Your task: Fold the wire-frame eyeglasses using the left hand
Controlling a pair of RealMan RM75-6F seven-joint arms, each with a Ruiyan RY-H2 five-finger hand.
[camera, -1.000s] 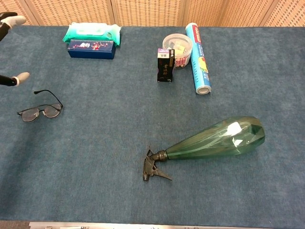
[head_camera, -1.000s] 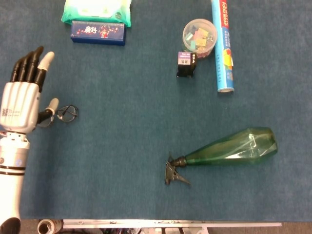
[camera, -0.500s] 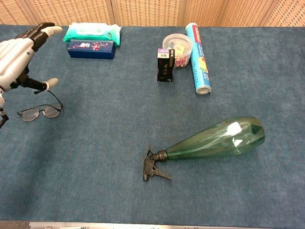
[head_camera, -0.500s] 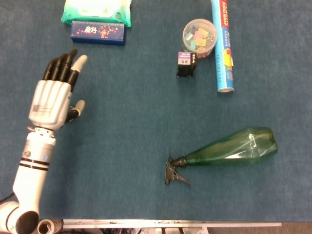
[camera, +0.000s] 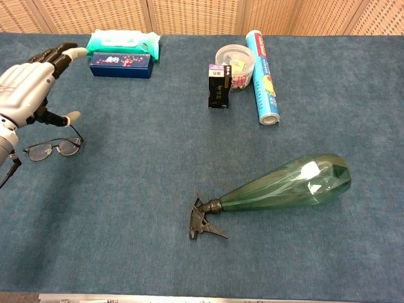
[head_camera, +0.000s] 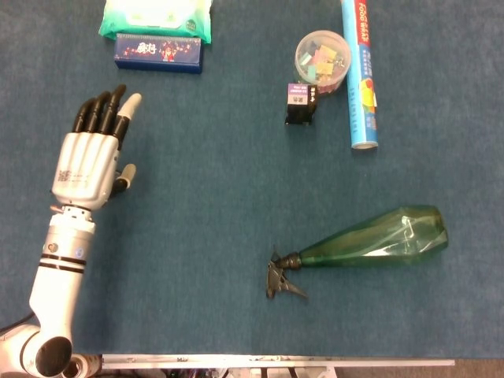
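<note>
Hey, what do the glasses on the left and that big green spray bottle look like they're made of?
The glasses look like thin dark metal wire with clear lenses: the rims and arms are hairline thin and the carpet shows through the lenses. The spray bottle looks like translucent green plastic, glossy, with a white highlight on its body and a dark, probably plastic, trigger head.

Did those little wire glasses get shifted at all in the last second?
No. In the chest view the eyeglasses lie at the same spot on the table, equally far from the blue box. The left hand hovers above them.
</note>
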